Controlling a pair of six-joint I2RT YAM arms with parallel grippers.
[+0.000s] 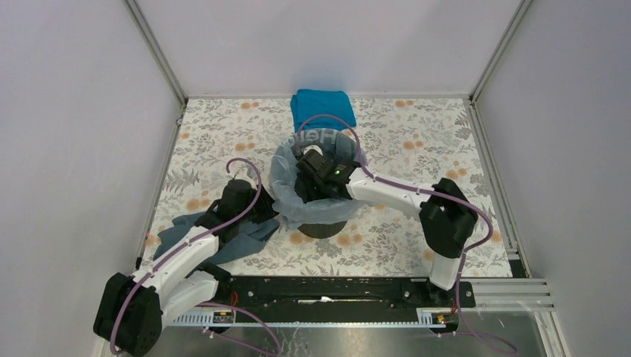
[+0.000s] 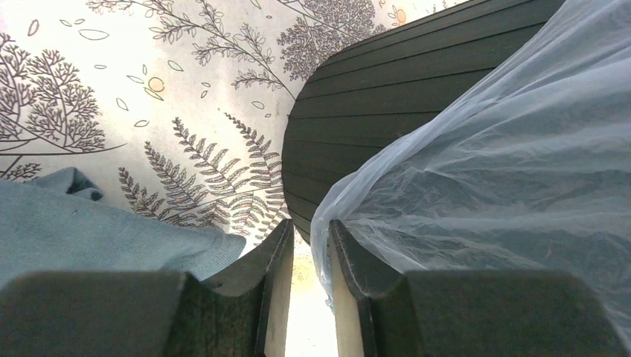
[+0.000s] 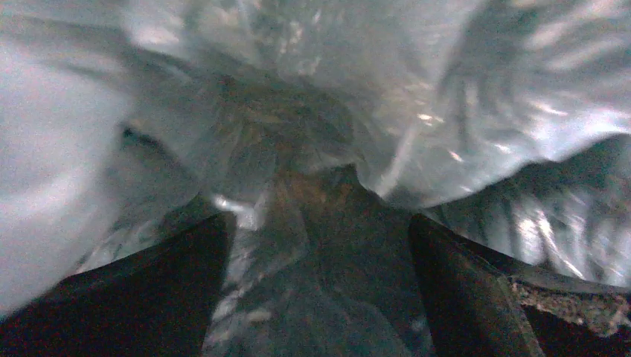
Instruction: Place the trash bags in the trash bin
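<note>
Your left claw (image 2: pixel 311 227) was nearest its camera, with its two fingers (image 2: pixel 350 275) only a thin crack apart. The edge of the thin, wrinkly blue-grey trash bag (image 2: pixel 506 149) hung down into that crack. The view did not show if you were pinching the bag or just touching it. That claw sat low by the left side of the black trash bin (image 2: pixel 372 97), and a grey-blue cloth (image 2: pixel 89 230) lay just beside it on the flowery table cover (image 2: pixel 149 89).

You had the bin standing straight up in the middle of the table, with its mouth facing up. The bag was inside it, mouth up too. Its long way ran up and down, and its top was folded out over the rim and hung down the outside.

Your right claw (image 3: pixel 320 223) was down inside the bag, pointing at the bottom. Its fingers were spread wide and let go, with only loose, shiny film around them.

From above, a folded teal cloth (image 1: pixel 322 108) lay just behind the bin, on the far side.
</note>
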